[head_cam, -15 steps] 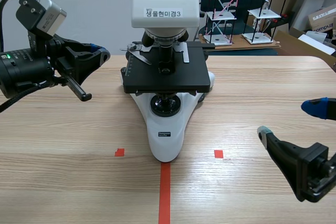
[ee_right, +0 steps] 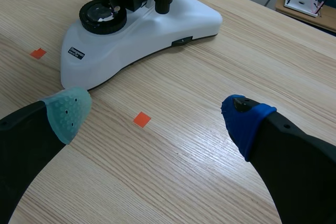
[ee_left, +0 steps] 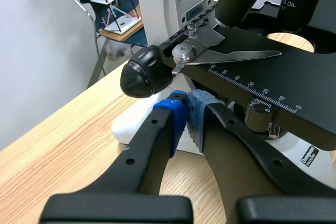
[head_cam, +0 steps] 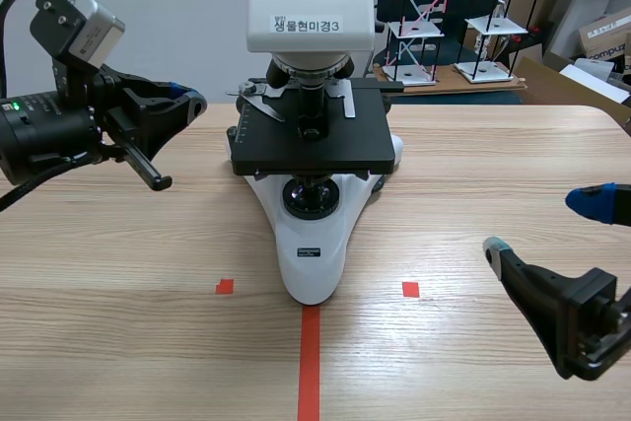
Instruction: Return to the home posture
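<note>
Scene view, half-second interval. You will find no displacement to record. The left gripper (head_cam: 192,103), its pads pressed together, hangs at the same height beside the microscope (head_cam: 311,244) as before. The right gripper (head_cam: 537,224), its fingers spread wide, holds its earlier place low over the desk (head_cam: 118,342). The microscope has not shifted. If either arm moved during this interval, the motion is too small for you to make out.
</note>
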You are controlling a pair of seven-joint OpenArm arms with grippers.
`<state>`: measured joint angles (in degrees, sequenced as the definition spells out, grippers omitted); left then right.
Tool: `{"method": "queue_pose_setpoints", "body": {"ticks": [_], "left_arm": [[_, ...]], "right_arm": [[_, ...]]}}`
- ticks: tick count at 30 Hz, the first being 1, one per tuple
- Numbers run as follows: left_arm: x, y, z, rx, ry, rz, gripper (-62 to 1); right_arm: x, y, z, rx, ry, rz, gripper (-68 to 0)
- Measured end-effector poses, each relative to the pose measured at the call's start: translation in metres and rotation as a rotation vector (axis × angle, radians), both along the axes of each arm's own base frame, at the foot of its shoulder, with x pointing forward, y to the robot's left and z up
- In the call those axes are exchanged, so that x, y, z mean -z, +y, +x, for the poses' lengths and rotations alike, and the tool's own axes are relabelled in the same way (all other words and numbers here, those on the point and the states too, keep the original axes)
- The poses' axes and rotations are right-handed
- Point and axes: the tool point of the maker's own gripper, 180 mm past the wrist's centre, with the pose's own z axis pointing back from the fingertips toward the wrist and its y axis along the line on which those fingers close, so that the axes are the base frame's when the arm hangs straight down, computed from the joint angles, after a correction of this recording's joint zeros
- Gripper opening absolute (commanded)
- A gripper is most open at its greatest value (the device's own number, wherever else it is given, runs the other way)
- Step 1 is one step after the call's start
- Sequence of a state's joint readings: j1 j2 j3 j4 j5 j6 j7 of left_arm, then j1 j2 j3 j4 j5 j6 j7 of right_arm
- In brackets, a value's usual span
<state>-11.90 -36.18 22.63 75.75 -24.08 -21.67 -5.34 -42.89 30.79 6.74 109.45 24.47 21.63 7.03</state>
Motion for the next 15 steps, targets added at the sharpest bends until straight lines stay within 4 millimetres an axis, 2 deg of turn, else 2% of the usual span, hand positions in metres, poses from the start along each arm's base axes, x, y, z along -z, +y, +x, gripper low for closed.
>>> {"method": "queue_pose_setpoints", "body": {"ticks": [3,5,10,15], "left_arm": [[0.001,0.003,-0.001,-0.001,0.002,0.01,-38.5],[0.002,0.006,-0.003,-0.001,0.003,0.016,-33.9],[0.002,0.016,-0.017,-0.012,-0.003,0.0,-28.1],[-0.012,0.029,-0.035,-0.022,-0.036,0.001,-22.0]], "right_arm": [[0.0,0.0,0.0,0.0,0.0,0.0,-12.6],[0.0,0.0,0.0,0.0,-0.001,0.001,-12.6],[-0.001,0.0,0.0,-0.001,-0.006,0.003,-12.6],[-0.001,0.0,0.0,-0.001,-0.006,0.004,-12.6]]}}
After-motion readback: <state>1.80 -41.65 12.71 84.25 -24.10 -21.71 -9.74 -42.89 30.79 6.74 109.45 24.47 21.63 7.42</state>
